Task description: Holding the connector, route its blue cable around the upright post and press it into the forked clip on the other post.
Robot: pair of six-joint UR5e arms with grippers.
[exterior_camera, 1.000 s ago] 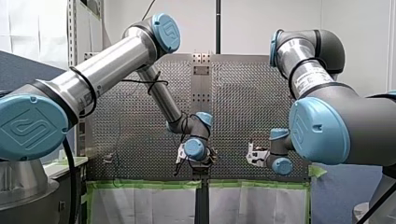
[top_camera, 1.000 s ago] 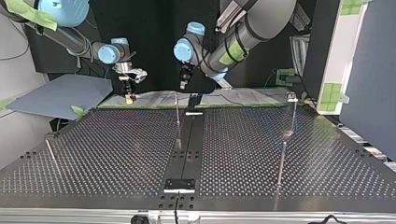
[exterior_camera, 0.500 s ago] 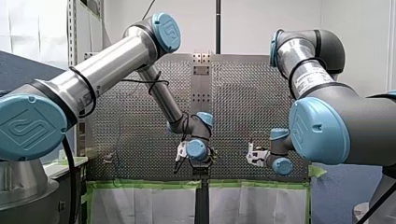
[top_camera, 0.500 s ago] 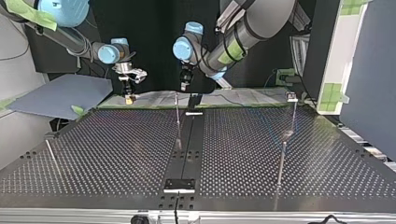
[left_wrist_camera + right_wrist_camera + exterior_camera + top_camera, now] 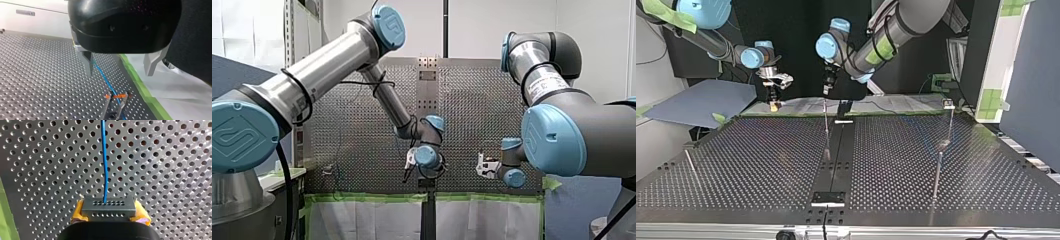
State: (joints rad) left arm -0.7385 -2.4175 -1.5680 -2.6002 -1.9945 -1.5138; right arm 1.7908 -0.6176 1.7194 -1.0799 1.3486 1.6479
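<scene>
Your right jaws are clamped, yellow pads (image 5: pixel 78 211) on either side, on the grey connector (image 5: pixel 109 206), and its blue cable (image 5: pixel 104 157) runs straight out ahead of them over the perforated board (image 5: pixel 162 170). Your left jaws stand wide apart, gripping nothing. The cable passes just beside one finger (image 5: pixel 87 62) and between the prongs of the forked clip (image 5: pixel 115 100) ahead.

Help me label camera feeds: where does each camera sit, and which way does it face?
Front view: behind the arms, facing the upright perforated board; both arms show, my left arm at its left.
Top view: above the board, facing down at the arms; sides crossed.
Left wrist view: looks along the open left gripper toward the forked clip.
Right wrist view: looks along the right gripper, shut on the connector.
Shared: both wrist views show the blue cable.
</scene>
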